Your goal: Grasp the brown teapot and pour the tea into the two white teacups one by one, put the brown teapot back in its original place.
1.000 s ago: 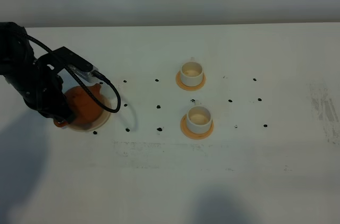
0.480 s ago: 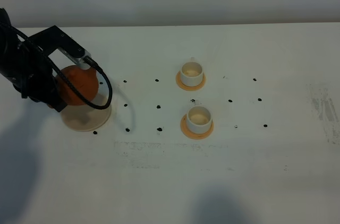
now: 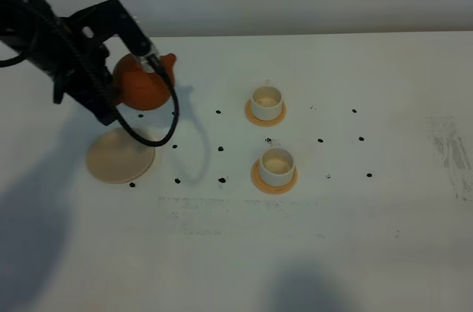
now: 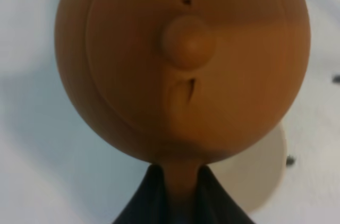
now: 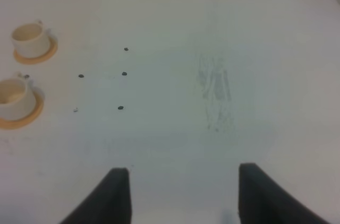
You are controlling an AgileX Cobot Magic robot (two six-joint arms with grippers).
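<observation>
The brown teapot (image 3: 145, 83) hangs in the air at the back left, spout toward the cups. My left gripper (image 3: 112, 96) is shut on its loop handle, and the left wrist view shows the teapot (image 4: 183, 65) from above with the gripper (image 4: 180, 184) pinching that handle. Bare below it lies the original place, a beige disc (image 3: 118, 157) (image 4: 263, 173). The two white teacups, far (image 3: 267, 100) (image 5: 29, 35) and near (image 3: 276, 165) (image 5: 11, 96), stand mid-table on orange coasters. The tea is hidden. My right gripper (image 5: 178, 195) is open over bare table, out of the high view.
A black cable (image 3: 164, 131) loops down from the left arm between the teapot and the disc. Small black dots (image 3: 220, 148) mark the white table (image 3: 384, 201). A scuffed patch (image 3: 451, 157) lies near the right edge.
My left gripper has lifted the teapot off the beige disc and carried it up and to the right, toward the cups. The disc is now uncovered. The cups have not moved.
</observation>
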